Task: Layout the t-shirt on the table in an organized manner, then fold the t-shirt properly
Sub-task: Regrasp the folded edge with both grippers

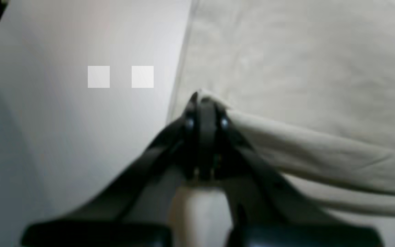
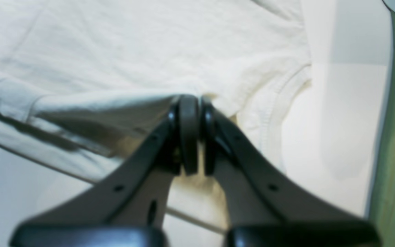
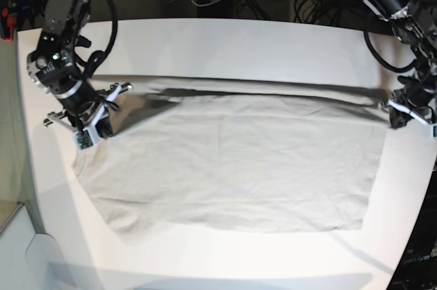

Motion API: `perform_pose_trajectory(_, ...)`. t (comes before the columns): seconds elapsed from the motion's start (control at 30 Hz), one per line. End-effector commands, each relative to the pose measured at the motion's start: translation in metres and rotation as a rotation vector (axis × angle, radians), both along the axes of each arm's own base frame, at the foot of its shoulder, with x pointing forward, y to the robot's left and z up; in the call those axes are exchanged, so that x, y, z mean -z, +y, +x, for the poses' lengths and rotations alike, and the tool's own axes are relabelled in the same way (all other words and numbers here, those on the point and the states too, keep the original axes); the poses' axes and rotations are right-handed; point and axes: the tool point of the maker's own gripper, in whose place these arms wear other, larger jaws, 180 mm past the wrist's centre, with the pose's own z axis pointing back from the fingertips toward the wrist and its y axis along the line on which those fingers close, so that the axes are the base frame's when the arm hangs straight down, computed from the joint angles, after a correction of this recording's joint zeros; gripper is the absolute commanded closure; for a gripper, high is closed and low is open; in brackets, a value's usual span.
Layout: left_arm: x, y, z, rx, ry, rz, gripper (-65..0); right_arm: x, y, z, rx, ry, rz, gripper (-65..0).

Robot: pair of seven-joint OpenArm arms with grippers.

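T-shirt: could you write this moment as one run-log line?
left gripper: shut on t-shirt | right gripper: shut on t-shirt | far edge lifted | table

The t-shirt (image 3: 232, 160) lies on the table (image 3: 225, 44) — stretched between both claws — far edge raised.

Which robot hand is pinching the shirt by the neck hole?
The right gripper. Its jaws pinch the t-shirt beside the round collar; the left gripper holds a plain edge.
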Motion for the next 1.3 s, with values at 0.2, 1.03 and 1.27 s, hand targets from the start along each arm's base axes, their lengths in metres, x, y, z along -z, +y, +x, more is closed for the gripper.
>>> perform_pose_trajectory(0.2, -0.026, 0.008, 0.016, -0.004, -0.079, 0.025, -0.1, 0.004, 0.002, 0.002, -0.015, -0.003, 0.019, -1.5)
perform_pose_trajectory(1.03, 0.019, 0.007, 0.044, -0.031, -0.005, -0.181, -13.2, 0.010, -0.002, -0.004, -0.015, 0.023, 0.004, -6.8)
perform_pose_trajectory(1.27, 0.022, 0.020, 0.039, -0.047, 0.011, -0.182, -23.0, 0.008, -0.009, -0.010, -0.015, 0.023, -0.022, -28.1)
